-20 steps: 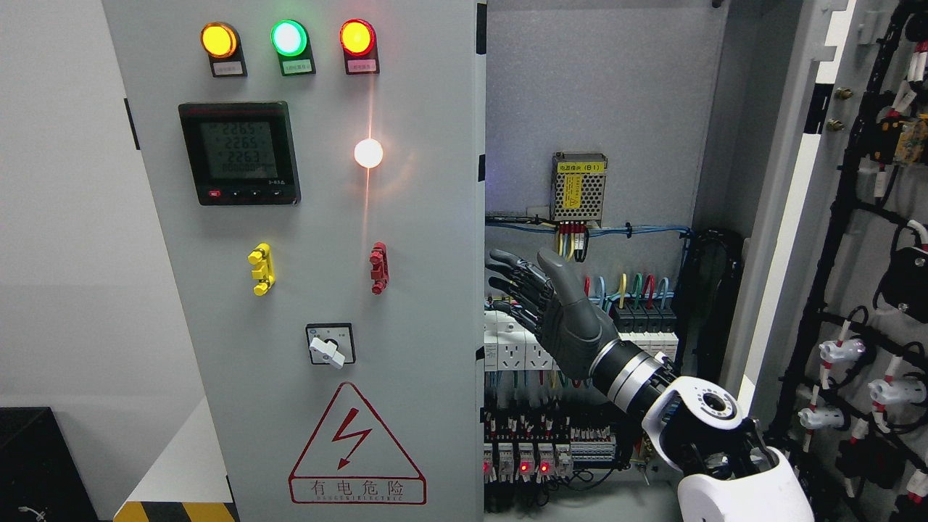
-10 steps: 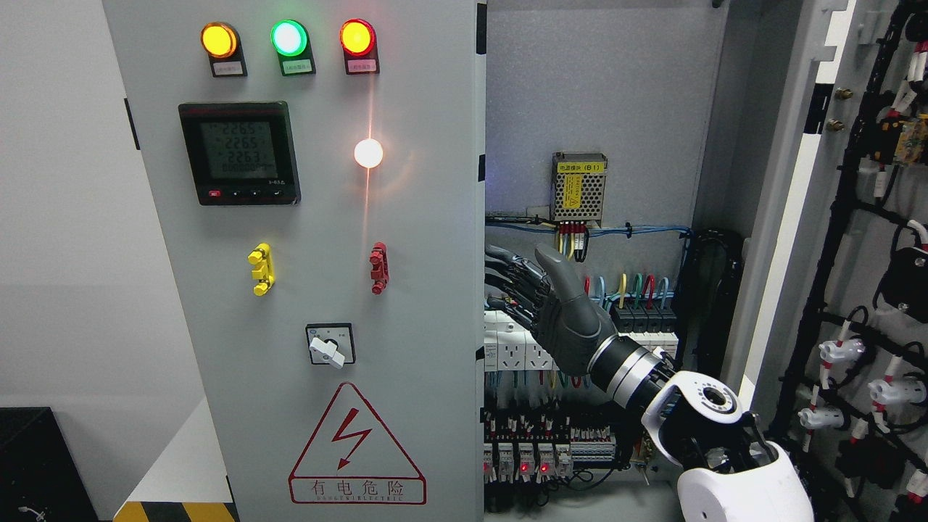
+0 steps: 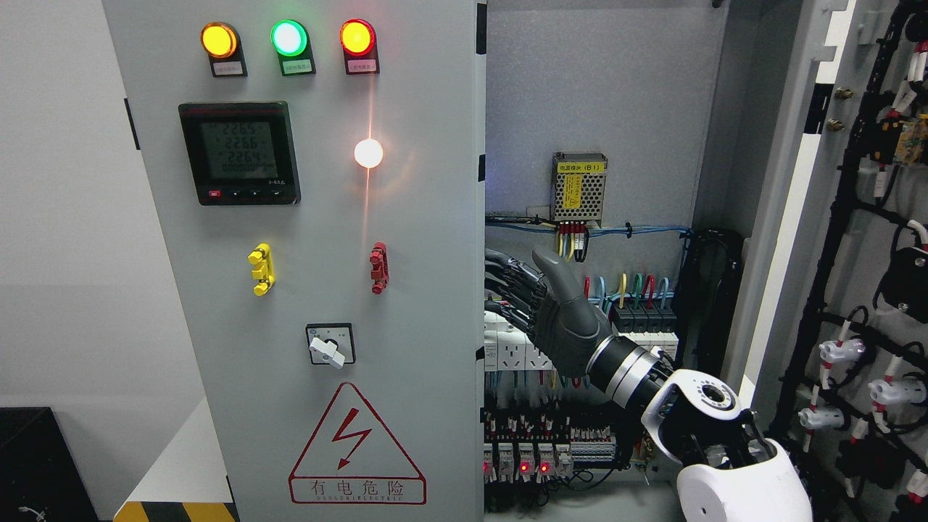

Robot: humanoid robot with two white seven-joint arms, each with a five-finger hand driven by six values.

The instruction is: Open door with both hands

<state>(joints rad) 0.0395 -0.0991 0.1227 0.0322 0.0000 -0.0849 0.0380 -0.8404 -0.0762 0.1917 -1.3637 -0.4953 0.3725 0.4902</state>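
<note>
The grey left door point(image 3: 326, 239) of the electrical cabinet carries three indicator lamps, a meter and a warning triangle; its free right edge point(image 3: 480, 217) faces the open cabinet interior. My right hand point(image 3: 522, 293) comes up from the lower right inside the opening. Its dark fingers point(image 3: 507, 279) stretch out flat to the left, and their tips meet that door edge at about mid height, partly hidden behind it. The thumb point(image 3: 554, 272) points upward. Nothing is grasped. The right door point(image 3: 863, 217) stands swung wide open at the far right. My left arm does not show.
Inside the cabinet are a metal power supply point(image 3: 578, 187), rows of breakers and coloured wires point(image 3: 638, 312) just behind my hand. The open right door's inner face carries black cable looms point(image 3: 841, 239). A black box point(image 3: 32, 464) sits at the lower left.
My right hand has stayed almost still at the left door's edge. Its fingertips, already at the edge a second ago, still reach it.
</note>
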